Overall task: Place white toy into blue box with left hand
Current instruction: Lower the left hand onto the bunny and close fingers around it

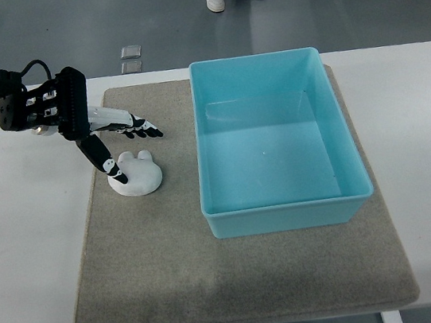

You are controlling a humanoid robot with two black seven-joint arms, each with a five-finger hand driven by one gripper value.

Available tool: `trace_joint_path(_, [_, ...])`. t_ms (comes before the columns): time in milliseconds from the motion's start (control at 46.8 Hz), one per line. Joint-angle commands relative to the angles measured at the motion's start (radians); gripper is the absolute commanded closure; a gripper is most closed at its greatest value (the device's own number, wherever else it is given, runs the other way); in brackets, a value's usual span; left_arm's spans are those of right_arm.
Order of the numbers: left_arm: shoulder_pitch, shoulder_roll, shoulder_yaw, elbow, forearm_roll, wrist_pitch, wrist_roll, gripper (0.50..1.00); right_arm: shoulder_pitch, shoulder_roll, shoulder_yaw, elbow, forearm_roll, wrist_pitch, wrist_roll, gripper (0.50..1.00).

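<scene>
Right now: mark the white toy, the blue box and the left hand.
white toy [139, 178], top view, middle of its body.
blue box [288, 217], top view, near wall facing the robot.
left hand [92, 129], top view, middle of the hand, fingers spread above the toy.

A white tabletop carries everything here. Directly on it lies a grey-brown felt mat, large and nearly rectangular, which covers the middle of the tabletop from the far edge almost to the near edge. White surface stays bare on the left and on the right of the mat. On the mat, at its right half, stands a blue box, open at the top, with its far wall close to the far border of the mat. On the left part of the mat lies a white toy, well apart from the box.
</scene>
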Motion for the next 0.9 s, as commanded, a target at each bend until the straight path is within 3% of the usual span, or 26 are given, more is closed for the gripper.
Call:
trace_joint_path(0, [0.000, 0.000, 0.001, -0.003, 0.028, 0.000, 0.000, 0.544, 0.000, 0.000, 0.000, 0.000, 0.000, 0.000, -0.001, 0.564])
trace_joint_path(577, [0.017, -0.006, 0.006, -0.049, 0.099, 0.002, 0.000, 0.564, -0.001, 0.000, 0.000, 0.000, 0.000, 0.000, -0.001, 0.564])
trace_joint_path(748, [0.026, -0.011, 0.006, -0.043, 0.105, 0.010, 0.001, 0.658, 0.000, 0.000, 0.000, 0.000, 0.000, 0.000, -0.001, 0.564])
trace_joint_path(876, [0.029, -0.012, 0.006, -0.040, 0.105, 0.023, 0.001, 0.771, 0.000, 0.000, 0.000, 0.000, 0.000, 0.000, -0.001, 0.564])
